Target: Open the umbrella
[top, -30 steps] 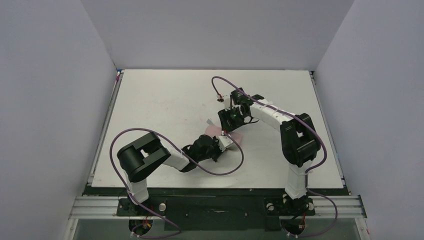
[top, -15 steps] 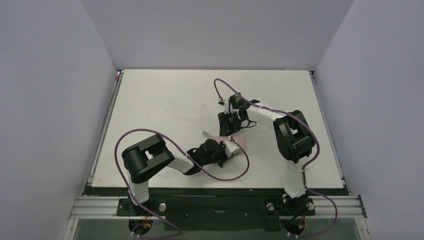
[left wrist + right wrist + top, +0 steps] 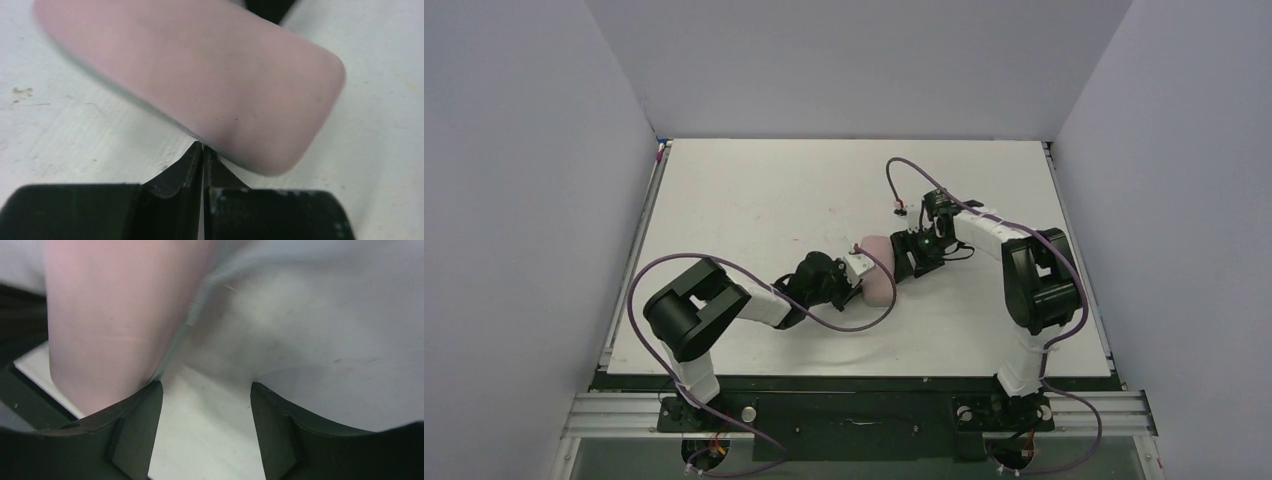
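Observation:
The umbrella itself is hidden. A pale pink oblong capsule case (image 3: pixel 880 270) lies on the white table (image 3: pixel 754 200) between the two grippers. My left gripper (image 3: pixel 860 269) is shut, and in the left wrist view its gripper (image 3: pixel 202 146) has its tips pressed against the lower edge of the case (image 3: pixel 200 75). My right gripper (image 3: pixel 907 256) stands at the case's right side. In the right wrist view that gripper (image 3: pixel 206 387) is open with only bare table between its fingers, and its left finger (image 3: pixel 140 405) touches the case (image 3: pixel 115 315).
A purple cable (image 3: pixel 864 318) from the left arm loops on the table in front of the case. Another purple cable (image 3: pixel 904 175) arches over the right wrist. Grey walls close in the table on three sides.
The right gripper moved right and down from above the case to its right side and opened wider. The left gripper swung left and farther up the table. The case now lies flat between them.

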`<act>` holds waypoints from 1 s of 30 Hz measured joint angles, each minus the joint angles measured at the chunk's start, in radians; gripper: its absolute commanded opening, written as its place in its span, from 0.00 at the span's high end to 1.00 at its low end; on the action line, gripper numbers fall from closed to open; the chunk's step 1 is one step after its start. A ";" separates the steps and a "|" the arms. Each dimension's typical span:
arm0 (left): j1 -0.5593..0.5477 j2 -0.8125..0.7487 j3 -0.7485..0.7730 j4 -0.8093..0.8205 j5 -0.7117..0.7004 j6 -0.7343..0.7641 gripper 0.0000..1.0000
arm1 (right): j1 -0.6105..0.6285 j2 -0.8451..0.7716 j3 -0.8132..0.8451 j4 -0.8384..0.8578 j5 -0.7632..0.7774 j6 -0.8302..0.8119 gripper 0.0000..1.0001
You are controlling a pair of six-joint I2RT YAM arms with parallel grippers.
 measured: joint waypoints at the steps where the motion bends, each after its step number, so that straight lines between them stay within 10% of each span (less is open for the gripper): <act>1: 0.013 0.000 0.005 -0.010 0.001 0.014 1.00 | 0.002 -0.008 -0.011 -0.013 -0.010 -0.010 0.39; 24: 0.040 0.003 0.010 -0.023 0.101 0.202 1.00 | 0.050 -0.046 0.052 -0.162 -0.122 0.043 0.35; 30: 0.039 0.008 0.013 -0.016 0.101 0.210 1.00 | 0.079 -0.016 0.055 -0.091 -0.083 0.172 0.52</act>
